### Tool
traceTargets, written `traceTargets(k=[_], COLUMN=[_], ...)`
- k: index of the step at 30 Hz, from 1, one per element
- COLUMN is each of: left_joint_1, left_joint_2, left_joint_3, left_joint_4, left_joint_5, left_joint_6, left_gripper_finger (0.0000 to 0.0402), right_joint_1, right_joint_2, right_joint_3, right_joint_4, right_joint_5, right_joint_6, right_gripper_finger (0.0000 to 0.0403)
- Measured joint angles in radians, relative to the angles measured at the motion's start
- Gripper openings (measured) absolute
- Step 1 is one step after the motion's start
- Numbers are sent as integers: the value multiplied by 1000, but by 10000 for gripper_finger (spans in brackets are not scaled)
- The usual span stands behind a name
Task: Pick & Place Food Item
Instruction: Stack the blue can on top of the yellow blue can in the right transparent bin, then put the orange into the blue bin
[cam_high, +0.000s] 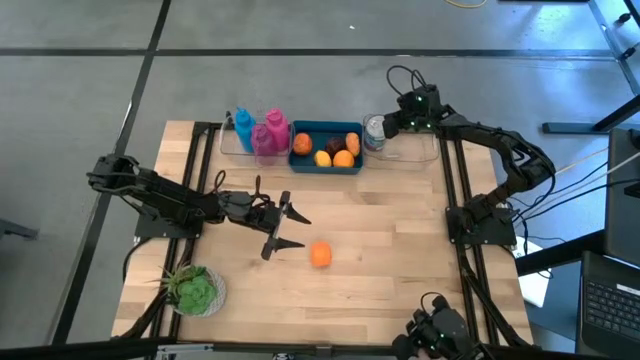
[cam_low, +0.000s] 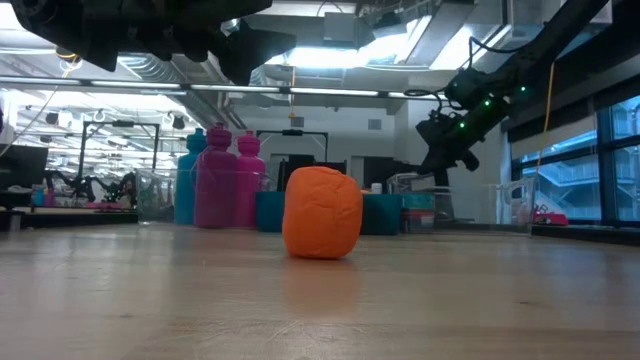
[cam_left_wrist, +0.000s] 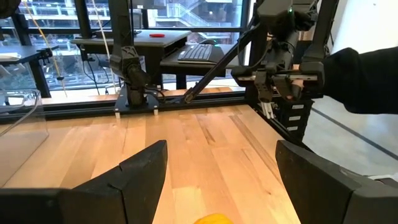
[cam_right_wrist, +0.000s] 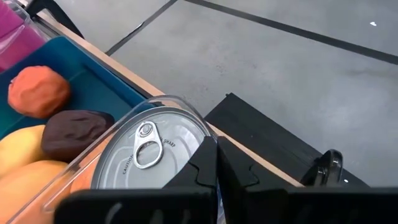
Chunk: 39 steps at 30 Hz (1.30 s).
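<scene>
The left gripper (cam_high: 291, 229) hovers over the middle of the wooden tabletop (cam_high: 400, 230) with its two fingers spread wide and nothing between them; the orange food item (cam_high: 320, 254) sits on the bare wood just beyond its fingertips, apart from them and untouched; in the low view the same orange food item (cam_low: 322, 213) rests upright on the boards, its surface creased. In the left wrist view only a sliver of orange shows at the lower edge, between the two dark fingers (cam_left_wrist: 134, 177).

The right gripper (cam_right_wrist: 214, 171) is at the far edge of the tabletop, pressed closed, fingers meeting with nothing held; directly under it lies a silver can (cam_right_wrist: 149, 155) with a pull-tab lid, inside a clear container (cam_high: 420, 152). Just beside that gripper, on the can's other side, stands a blue bin (cam_high: 300, 128) holding orange, yellow and dark brown pieces; beyond the bin are pink bottles (cam_high: 270, 135) and a blue bottle (cam_high: 243, 128).

A green leafy plant in a pale pot sits behind the left gripper, near the tabletop's near corner.
</scene>
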Motion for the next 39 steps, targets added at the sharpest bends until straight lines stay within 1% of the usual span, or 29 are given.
traceTargets(k=[4, 8, 18, 22, 29, 32, 35, 39], left_joint_1=[0, 0, 0, 0, 0, 0, 0, 0], left_joint_2=[0, 0, 0, 0, 0, 0, 0, 0], left_joint_3=[0, 0, 0, 0, 0, 0, 0, 0], left_joint_4=[0, 0, 0, 0, 0, 0, 0, 0], left_joint_5=[0, 0, 0, 0, 0, -1, -1, -9], left_joint_6=[0, 0, 0, -1, -1, -1, -2, -2], left_gripper_finger=[292, 292, 292, 292, 292, 292, 292, 292], right_joint_1=[0, 0, 0, 0, 0, 0, 0, 0], right_joint_2=[0, 0, 0, 0, -8, -16, -28, -40], right_joint_3=[0, 0, 0, 0, -1, -1, -1, -1], right_joint_4=[0, 1, -3, -3, -3, -3, -3, -4], right_joint_5=[4, 22, 15, 15, 15, 15, 15, 15], right_joint_6=[15, 21, 21, 21, 26, 47, 47, 47], right_gripper_finger=[5, 27, 72, 99, 167, 189, 203, 208])
